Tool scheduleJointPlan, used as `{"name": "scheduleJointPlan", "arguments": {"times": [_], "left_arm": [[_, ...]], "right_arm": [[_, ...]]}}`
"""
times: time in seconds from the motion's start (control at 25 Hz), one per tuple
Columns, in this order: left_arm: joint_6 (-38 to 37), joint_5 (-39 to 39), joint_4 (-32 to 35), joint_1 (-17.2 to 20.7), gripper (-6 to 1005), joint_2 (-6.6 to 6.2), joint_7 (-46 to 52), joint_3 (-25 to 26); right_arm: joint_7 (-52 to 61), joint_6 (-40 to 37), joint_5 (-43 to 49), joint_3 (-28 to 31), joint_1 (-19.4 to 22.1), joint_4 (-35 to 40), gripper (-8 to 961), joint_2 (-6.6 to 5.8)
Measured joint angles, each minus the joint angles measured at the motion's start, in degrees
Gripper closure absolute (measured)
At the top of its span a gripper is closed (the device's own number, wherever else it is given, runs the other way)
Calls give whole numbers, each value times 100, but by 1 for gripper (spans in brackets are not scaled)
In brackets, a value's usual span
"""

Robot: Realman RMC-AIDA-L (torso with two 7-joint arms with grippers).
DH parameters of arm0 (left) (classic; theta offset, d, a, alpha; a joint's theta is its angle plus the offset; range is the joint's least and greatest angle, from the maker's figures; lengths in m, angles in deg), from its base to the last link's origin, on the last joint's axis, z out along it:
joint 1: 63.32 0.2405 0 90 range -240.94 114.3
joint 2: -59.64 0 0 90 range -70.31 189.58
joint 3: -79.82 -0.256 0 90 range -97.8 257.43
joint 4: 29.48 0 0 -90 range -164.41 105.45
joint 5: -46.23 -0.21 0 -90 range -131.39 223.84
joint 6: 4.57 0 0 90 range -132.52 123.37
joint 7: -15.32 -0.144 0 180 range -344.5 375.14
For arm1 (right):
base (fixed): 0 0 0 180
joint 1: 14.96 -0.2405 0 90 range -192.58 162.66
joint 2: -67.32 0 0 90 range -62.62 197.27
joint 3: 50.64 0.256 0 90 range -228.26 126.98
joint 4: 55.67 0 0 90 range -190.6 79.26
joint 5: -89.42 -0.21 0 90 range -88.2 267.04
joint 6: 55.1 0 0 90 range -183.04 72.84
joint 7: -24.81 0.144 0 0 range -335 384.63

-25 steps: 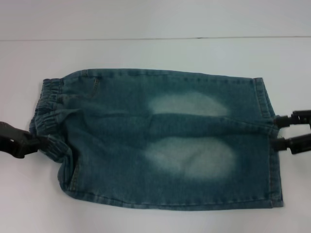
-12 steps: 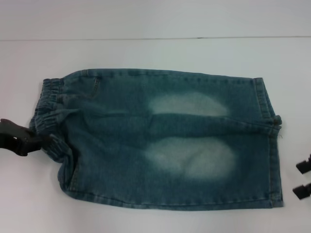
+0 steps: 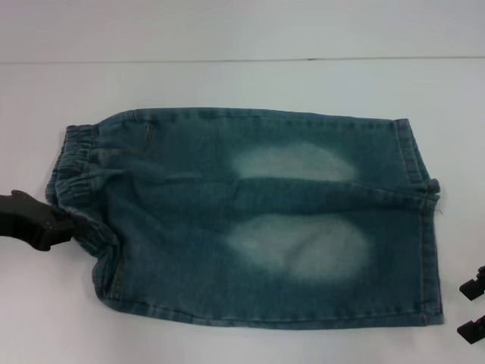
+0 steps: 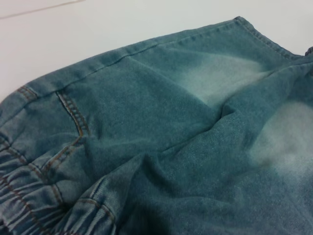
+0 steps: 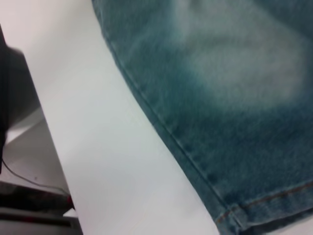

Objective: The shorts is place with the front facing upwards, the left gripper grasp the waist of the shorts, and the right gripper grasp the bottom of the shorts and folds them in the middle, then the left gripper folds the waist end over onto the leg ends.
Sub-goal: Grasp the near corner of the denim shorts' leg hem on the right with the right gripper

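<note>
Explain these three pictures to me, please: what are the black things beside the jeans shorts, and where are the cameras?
A two-armed robot is folding clothes. The wide picture comes from a camera on its head, looking down at a white table. On it lie denim shorts, spread out flat, with the elastic waist toward the robot's left and the leg hems toward its right. The black piece at the waist is the left gripper, a clamp-like hand touching the waistband; it is pinching the cloth. The black tips at the opposite edge are the right gripper, open and clear of the hems. The other two pictures come from cameras on each wrist: one shows the waistband close up, the other a hem corner.
</note>
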Motion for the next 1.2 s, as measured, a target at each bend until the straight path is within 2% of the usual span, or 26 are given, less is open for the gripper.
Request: {"name": "scheduleJointPlan", "arguments": {"times": [0.76, 0.96, 1.2], "left_arm": [[47, 23, -10, -77, 955, -33, 36, 8], [49, 24, -13, -78, 954, -30, 38, 7], [78, 24, -21, -77, 955, -26, 39, 7]], "right_arm": [[21, 25, 79, -144, -76, 7, 78, 131], [72, 46, 81, -308, -85, 8, 88, 199], [190, 135, 88, -513, -97, 8, 100, 222]]}}
